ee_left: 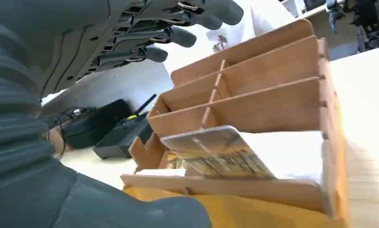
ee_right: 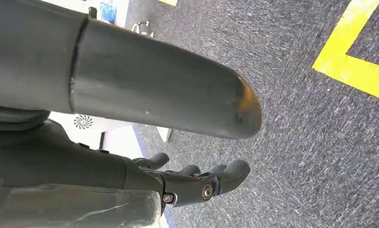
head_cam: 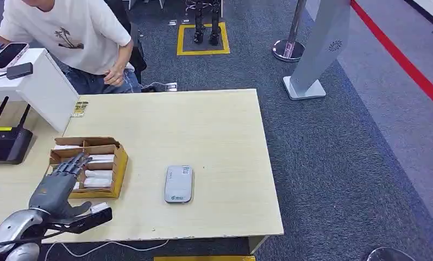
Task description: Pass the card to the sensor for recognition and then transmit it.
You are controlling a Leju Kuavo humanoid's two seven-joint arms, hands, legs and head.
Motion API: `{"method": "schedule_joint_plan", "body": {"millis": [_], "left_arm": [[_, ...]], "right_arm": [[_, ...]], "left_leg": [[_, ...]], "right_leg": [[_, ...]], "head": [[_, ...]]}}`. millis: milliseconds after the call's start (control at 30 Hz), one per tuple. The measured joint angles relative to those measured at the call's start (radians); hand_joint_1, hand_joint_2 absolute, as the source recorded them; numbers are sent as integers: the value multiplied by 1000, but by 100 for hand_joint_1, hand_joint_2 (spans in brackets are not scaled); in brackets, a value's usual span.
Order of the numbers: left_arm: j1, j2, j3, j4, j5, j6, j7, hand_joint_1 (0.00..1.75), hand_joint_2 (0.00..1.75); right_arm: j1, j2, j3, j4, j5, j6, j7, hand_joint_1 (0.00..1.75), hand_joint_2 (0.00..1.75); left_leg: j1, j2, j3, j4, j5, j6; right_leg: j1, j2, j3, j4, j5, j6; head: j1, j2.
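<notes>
One wooden box (head_cam: 102, 157) with several slots stands near the desk's (head_cam: 214, 125) left edge, white cards (head_cam: 97, 174) lying in its slots, and one grey sensor (head_cam: 179, 184) lies near the front edge. The left hand (head_cam: 62, 182) hovers over the box with fingers spread, holding nothing. The left wrist view shows a picture-printed card (ee_left: 220, 152) leaning in the nearest slot. The right hand (ee_right: 197, 178) hangs over grey carpet, its fingers apparently loose and empty. One person (head_cam: 78, 38) sits beyond the far edge.
</notes>
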Motion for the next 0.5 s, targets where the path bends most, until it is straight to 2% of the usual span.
{"method": "schedule_joint_plan", "body": {"millis": [200,500], "left_arm": [[4,-13,-3,3,0,1,0,0,175],[6,-7,-3,3,10,-5,11,0,175]], "right_arm": [[0,0,0,0,0,0,1,0,0],[1,0,0,0,0,0,3,0,0]], "left_leg": [[0,0,0,0,0,0],[0,0,0,0,0,0]], "right_leg": [[0,0,0,0,0,0],[0,0,0,0,0,0]], "head": [[0,0],[0,0]]}}
